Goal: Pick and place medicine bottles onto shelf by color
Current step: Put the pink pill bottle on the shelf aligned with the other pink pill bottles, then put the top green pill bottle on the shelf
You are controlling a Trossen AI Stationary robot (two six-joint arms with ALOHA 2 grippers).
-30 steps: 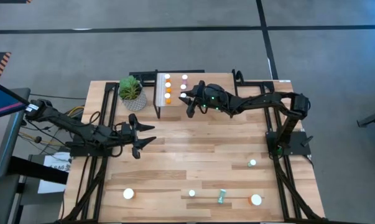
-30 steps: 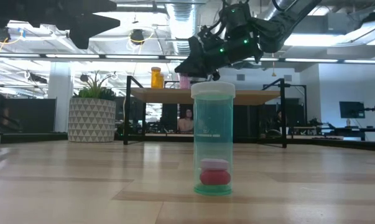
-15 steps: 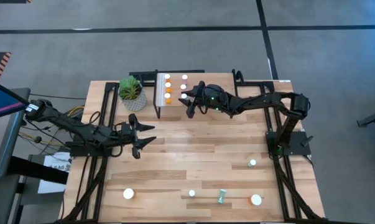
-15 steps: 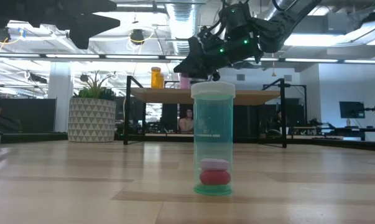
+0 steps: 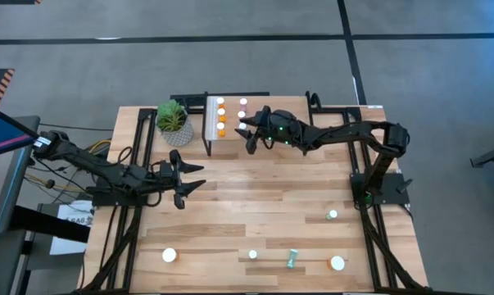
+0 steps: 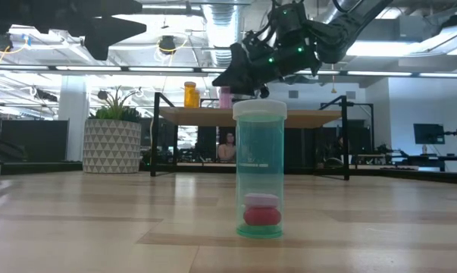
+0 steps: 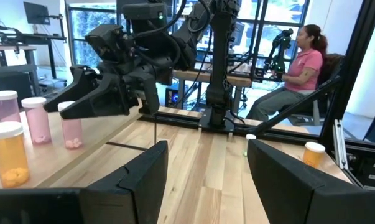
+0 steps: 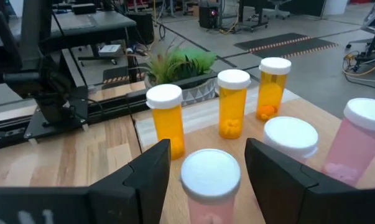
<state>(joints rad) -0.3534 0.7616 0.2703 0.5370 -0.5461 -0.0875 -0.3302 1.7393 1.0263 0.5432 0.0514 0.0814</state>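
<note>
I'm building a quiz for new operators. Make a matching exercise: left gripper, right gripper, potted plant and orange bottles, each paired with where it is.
1 left gripper
2 right gripper
3 potted plant
4 orange bottles

A in a row on the shelf
B on the table, beside the shelf
C over the shelf, at the pink bottles
D over bare table, away from the shelf

Pairs: 1-D, 2-C, 3-B, 4-A

Robotics lab: robot arms, workstations.

Bright, even overhead lighting (soft shadows), blurred near foreground.
</note>
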